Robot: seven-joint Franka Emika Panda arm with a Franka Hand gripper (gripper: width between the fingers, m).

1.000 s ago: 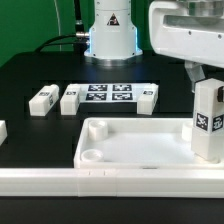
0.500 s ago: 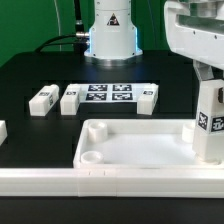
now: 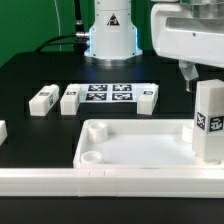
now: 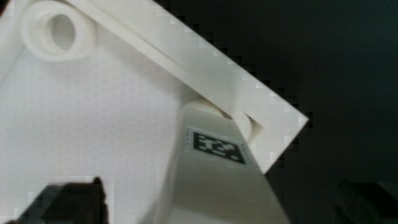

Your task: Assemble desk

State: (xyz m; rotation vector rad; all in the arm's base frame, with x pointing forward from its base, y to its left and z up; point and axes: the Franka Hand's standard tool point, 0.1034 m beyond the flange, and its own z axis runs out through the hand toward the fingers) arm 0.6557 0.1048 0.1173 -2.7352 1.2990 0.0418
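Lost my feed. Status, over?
Gripper open, above leg. Leg upright at desk top corner. Nothing in the way.

The top (image 3: 130,140) is showing plain white, the upright leg (image 3: 209,120) and loose legs (image 3: 43,99) are showing white with black-and-white square tags, the marker board (image 3: 110,97) is showing several such tags, and the table (image 3: 30,70) is showing black.
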